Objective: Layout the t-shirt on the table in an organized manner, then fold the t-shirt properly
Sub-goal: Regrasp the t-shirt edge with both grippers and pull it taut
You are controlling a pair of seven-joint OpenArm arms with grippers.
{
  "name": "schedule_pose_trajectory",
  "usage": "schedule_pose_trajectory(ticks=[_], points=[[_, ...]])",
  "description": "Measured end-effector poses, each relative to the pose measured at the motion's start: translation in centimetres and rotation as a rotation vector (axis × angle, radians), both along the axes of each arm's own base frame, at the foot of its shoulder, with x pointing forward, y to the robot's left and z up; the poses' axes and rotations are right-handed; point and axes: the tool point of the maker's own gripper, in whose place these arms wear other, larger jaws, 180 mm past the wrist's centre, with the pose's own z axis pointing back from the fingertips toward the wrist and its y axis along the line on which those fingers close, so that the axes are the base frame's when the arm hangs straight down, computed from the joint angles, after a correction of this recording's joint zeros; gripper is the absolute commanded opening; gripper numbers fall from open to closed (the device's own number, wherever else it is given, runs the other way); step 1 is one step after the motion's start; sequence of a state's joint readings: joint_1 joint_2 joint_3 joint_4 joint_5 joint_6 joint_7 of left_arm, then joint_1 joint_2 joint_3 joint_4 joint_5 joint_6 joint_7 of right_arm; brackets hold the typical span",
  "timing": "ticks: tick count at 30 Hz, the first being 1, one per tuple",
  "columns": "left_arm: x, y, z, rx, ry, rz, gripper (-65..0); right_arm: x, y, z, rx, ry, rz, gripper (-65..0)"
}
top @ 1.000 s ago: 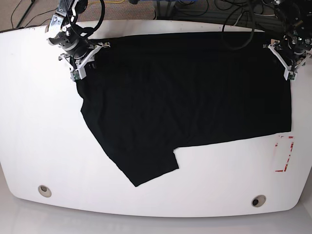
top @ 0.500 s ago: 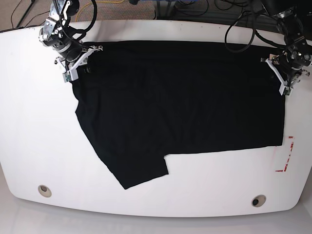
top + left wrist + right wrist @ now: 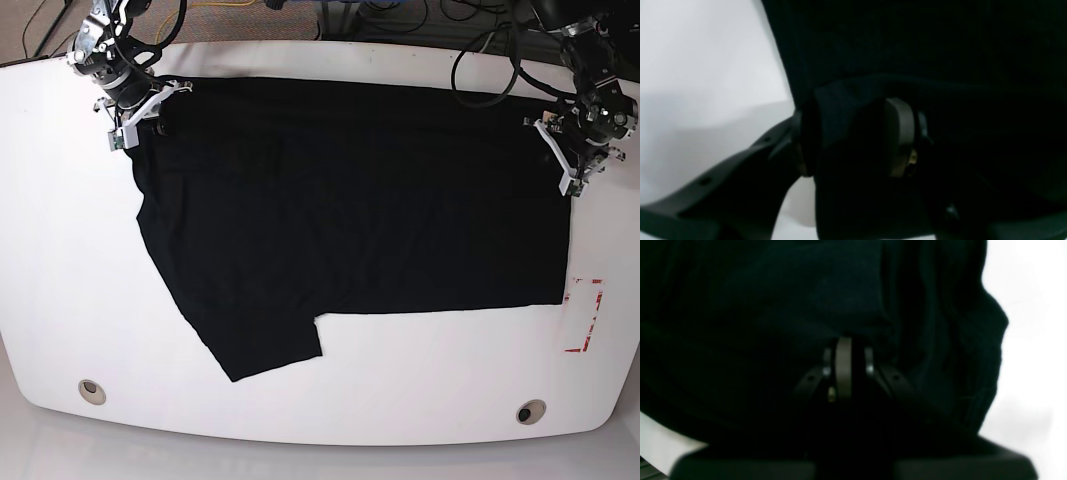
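Base view, t-shirt (image 3: 350, 200): spread wide over the far half of the table (image 3: 60, 280), one sleeve slanting toward the near-left; far edge close to the table's back rim.
Base view, right gripper (image 3: 135, 105): at the shirt's far-left corner, cloth pinched.
Base view, left gripper (image 3: 568, 160): at the shirt's far-right edge, cloth between the fingers.
Base view, risk: far edge slipping off the back rim if dragged further back; cause judged to be both grips sitting so near that rim.
Base view, red-and-white mark (image 3: 585, 315): bare beside the near-right hem; a skewed layout likely if one arm out-pulls the other.
Left wrist view, left gripper (image 3: 853, 143): jaws part-way apart, a thick fold of black cloth bunched between the pads (image 3: 898, 140).
Left wrist view, risk: bunched fold sliding out under tension, or a crease set into the edge; cause a loose hold on doubled cloth.
Right wrist view, right gripper (image 3: 844, 368): clenched tight, cloth draped all around; exactly how much fabric is caught, impossible to tell.
Right wrist view, risk: thin pinch tearing free, corner dropping crumpled.
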State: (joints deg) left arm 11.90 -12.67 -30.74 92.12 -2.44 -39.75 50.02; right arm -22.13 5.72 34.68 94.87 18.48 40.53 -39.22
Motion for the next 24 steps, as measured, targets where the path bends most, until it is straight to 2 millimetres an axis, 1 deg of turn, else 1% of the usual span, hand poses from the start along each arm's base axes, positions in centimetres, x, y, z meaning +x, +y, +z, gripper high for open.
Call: schedule_pose_trajectory(ticks=[8, 13, 19, 24], points=[[-2.0, 0.0, -0.2, 0.008, 0.02, -0.008, -37.6, 0.1, 0.0, 0.1, -0.002, -0.003, 0.002, -60.9], [-3.3, 0.9, -0.1, 0.004, 0.019, 0.023, -37.6, 0.0, 0.0, 0.2, -0.007, 0.001, 0.005, -60.9], [-3.5, 1.2, -0.1, 0.018, 0.035, 0.026, -37.6, -0.1, 0.0, 0.3, -0.016, 0.006, 0.011, -60.9], [-3.1, 1.2, 0.4, 0.04, 0.037, 0.019, -37.5, -0.3, -0.1, 0.5, -0.049, 0.025, 0.029, -60.9]])
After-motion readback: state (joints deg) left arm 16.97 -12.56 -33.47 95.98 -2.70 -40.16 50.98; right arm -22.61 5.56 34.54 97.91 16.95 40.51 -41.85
